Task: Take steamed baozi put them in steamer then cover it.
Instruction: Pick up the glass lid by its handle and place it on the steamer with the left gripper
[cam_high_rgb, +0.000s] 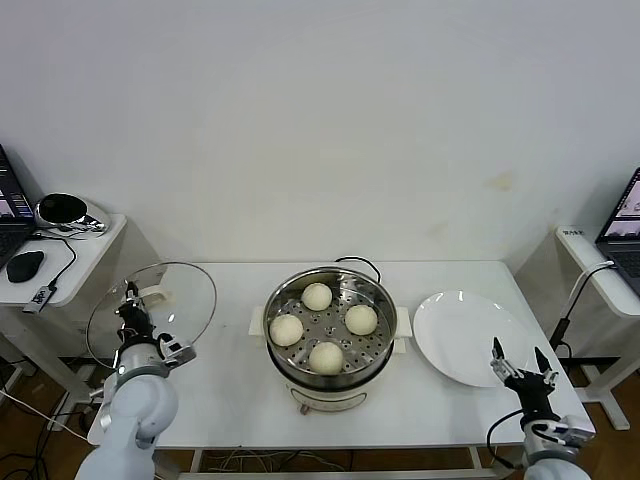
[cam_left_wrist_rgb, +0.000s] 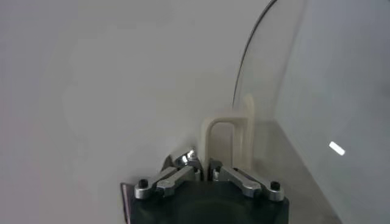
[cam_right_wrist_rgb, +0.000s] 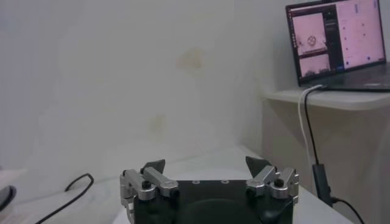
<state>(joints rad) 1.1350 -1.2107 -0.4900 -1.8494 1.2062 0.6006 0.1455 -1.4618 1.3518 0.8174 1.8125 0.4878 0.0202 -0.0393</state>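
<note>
Standing mid-table (cam_high_rgb: 230, 400), large shiny stainless-steel steamer (cam_high_rgb: 330, 325) with white base; its cord runs behind, partly hidden. Round clear glass lid (cam_high_rgb: 152, 310) held tilted up at the table's left edge, cream handle (cam_left_wrist_rgb: 226, 143) pinched tight in left gripper (cam_high_rgb: 132, 312); lower rim hidden by arm. Flat white round plate (cam_high_rgb: 470, 338) right of steamer. Four cream-white steamed baozi (cam_high_rgb: 318, 296) sit on the perforated tray. Right gripper (cam_high_rgb: 521, 362), jaws spread wide, holding nothing, near the plate's front edge.
</note>
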